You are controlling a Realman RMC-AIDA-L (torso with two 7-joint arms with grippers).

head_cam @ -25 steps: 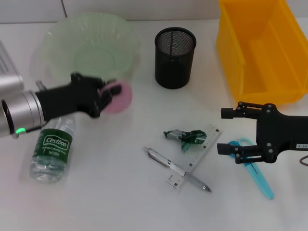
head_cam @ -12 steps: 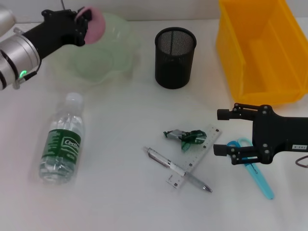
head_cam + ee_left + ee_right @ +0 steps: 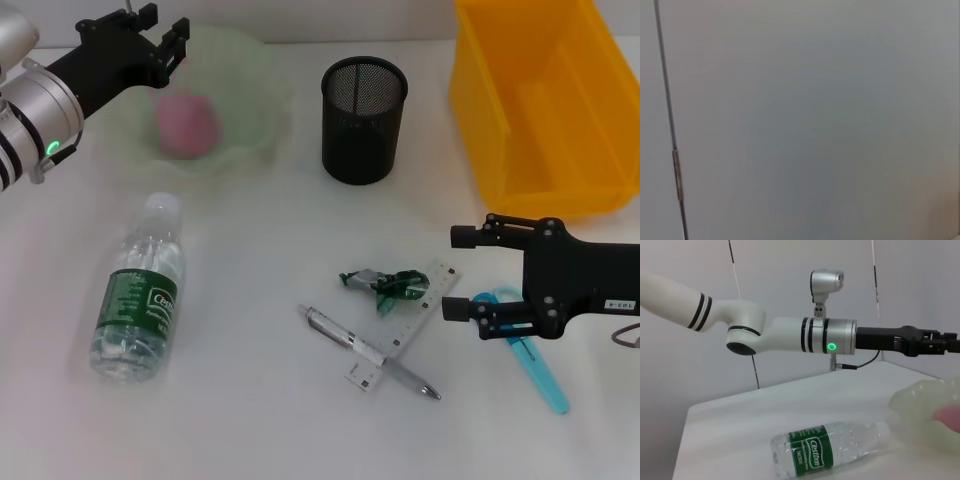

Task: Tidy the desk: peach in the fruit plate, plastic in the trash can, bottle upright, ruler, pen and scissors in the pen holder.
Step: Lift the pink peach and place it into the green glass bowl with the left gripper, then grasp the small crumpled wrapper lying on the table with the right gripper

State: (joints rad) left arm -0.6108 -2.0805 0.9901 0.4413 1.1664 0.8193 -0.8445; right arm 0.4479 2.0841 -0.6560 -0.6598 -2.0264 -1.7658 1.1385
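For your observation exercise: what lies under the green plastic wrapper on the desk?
The green plastic wrapper overlaps one end of the clear ruler, which in turn crosses the pen. Whatever part of the ruler sits beneath the wrapper is hidden.

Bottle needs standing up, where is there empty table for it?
Bare table lies between the bottle and the pen, and in front of the green plate beside the black pen holder. It is crowded where wrapper, ruler and pen overlap, near the right gripper above the scissors.

From the head we look down on the desk; our right wrist faces sideways, sharing the bottle [image 3: 138,304]; left wrist sees only wall.
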